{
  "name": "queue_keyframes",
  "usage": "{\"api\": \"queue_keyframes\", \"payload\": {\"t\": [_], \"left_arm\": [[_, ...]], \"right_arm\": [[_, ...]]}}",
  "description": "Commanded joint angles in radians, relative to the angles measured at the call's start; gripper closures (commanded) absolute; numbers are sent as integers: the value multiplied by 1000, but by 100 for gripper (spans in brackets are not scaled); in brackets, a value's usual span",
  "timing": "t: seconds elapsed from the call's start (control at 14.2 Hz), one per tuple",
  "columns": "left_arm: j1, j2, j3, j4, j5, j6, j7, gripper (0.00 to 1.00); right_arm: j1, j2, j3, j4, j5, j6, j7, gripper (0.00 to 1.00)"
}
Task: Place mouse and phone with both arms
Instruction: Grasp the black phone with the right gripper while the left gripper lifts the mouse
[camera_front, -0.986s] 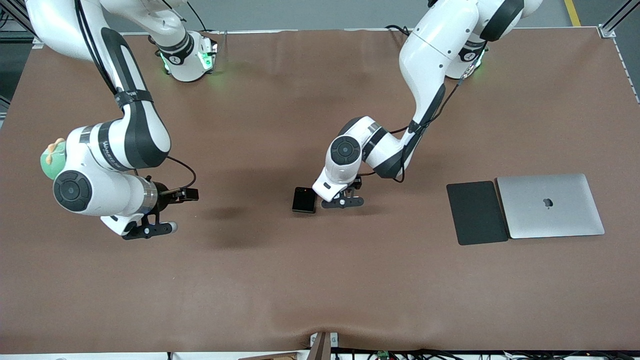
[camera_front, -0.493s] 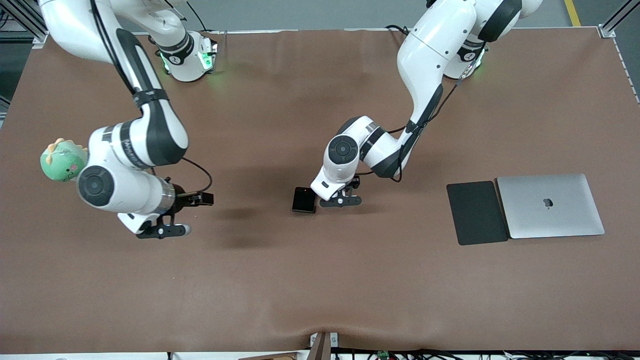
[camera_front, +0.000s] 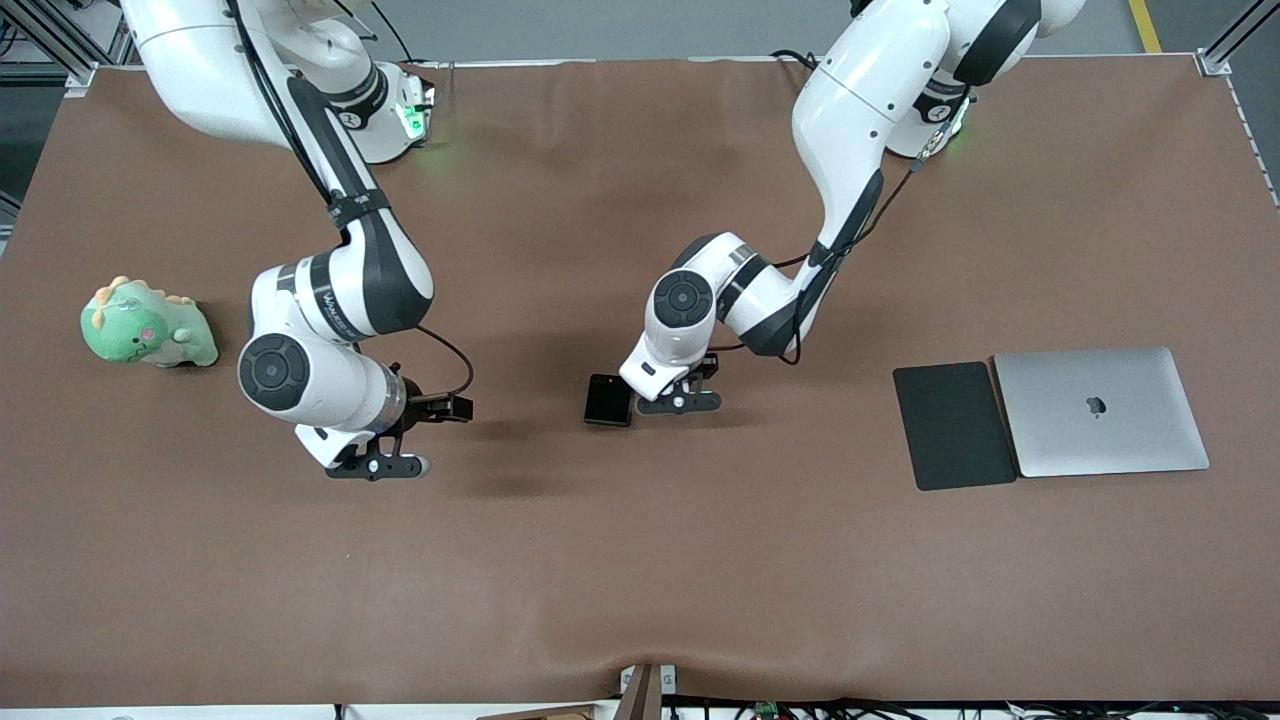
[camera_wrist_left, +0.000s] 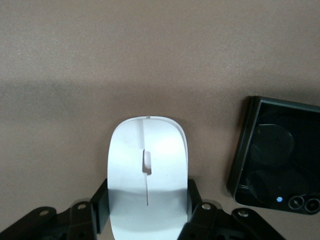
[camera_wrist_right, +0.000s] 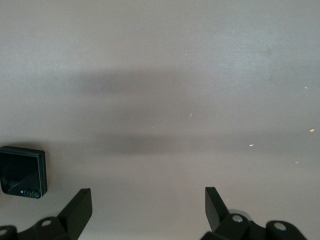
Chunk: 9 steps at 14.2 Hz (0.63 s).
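Left wrist view tells me most: the left gripper (camera_wrist_left: 148, 217) is clamped on the mouse (camera_wrist_left: 148, 170), one finger (camera_wrist_left: 100, 212) pressed to each flank near its tail end, low at the centre of that frame. I read this as the grasp step just made; next I would lift it straight off the brown table cover (camera_front: 640, 560) without tipping, since the shell is smooth, glossy white plastic, a rounded oval that could slip out of narrow pads. The phone (camera_wrist_left: 275, 155), a black, nearly square slab with rounded corners and a shiny face, lies flat just beside the mouse, at mid-frame in the front view (camera_front: 608, 400). The right gripper (camera_front: 378, 462) hangs over bare cover at centre-left of the front view, jaws spread wide and empty; I judge the phone is its job.
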Motion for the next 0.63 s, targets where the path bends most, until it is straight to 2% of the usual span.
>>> {"api": "queue_keyframes", "payload": {"t": [0.0,0.35,0.56], "left_arm": [[7,-18,12,10,42,-11,-4,68],[88,-102,10,-1,67,-101,83,69],[168,-163,7,-21,67,-165,160,69]], "right_arm": [[45,18,-5,7,9,40,80,0],[122,75,-5,29,4,105,160,0],[180,144,-7,97,0,122,280,0]]}}
